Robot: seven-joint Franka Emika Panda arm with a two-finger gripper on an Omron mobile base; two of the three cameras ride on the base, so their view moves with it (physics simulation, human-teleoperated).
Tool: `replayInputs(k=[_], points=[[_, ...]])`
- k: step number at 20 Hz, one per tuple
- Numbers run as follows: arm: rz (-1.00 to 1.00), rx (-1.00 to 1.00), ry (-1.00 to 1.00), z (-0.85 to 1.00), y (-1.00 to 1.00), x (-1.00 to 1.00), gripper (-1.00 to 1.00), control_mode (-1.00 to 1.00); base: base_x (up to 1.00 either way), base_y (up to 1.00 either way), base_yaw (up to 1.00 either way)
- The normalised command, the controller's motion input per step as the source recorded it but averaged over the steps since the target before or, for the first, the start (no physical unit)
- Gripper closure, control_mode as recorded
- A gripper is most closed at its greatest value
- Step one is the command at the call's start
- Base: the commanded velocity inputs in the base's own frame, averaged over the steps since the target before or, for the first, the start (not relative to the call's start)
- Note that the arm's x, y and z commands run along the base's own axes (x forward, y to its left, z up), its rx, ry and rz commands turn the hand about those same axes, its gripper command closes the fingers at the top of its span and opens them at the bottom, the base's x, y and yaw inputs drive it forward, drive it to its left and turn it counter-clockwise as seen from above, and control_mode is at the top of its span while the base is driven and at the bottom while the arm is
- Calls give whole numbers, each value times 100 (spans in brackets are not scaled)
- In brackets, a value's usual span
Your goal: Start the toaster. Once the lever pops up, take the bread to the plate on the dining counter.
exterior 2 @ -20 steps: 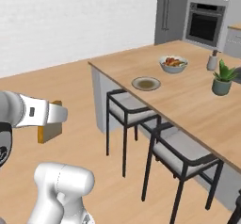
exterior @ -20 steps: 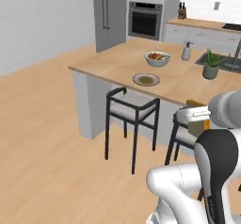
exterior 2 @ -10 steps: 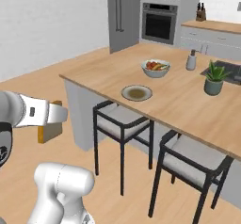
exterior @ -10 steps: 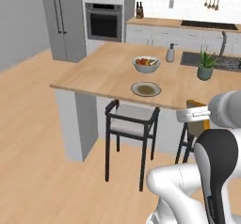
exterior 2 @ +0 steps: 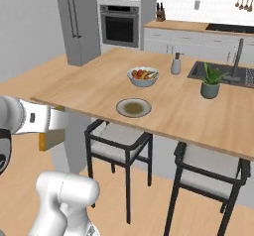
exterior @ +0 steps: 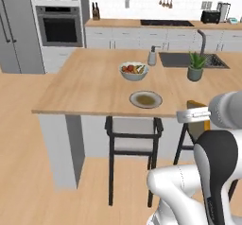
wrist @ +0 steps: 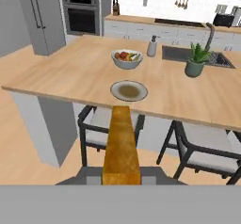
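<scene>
plate (exterior 2: pixel 133 107) on dining counter (exterior 2: pixel 89 88), near front edge; fruit bowl (exterior 2: pixel 142 76) behind it; bread (exterior 2: pixel 51 138) edge below arm.

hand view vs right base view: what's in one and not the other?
Hand view alone: the toaster on the far counter at top right, and the bread seen edge-on, running up from the bottom toward the plate. Right base view alone: the arm's white body at lower left. Shared: the dining counter, plate, fruit bowl, potted plant, soap dispenser, two stools and wall oven.
</scene>
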Motion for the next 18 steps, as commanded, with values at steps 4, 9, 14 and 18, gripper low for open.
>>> replayInputs(k=[4,9,14,18], points=[[0,0,0,0,0,0,100,100,83,42,-43],[0,0,0,0,0,0,100,100,91,29,-37],[-6,1,3,-3,2,14,100,-100,69,15,-28],[-12,14,8,-26,-4,56,100,-100,0,0,0]])
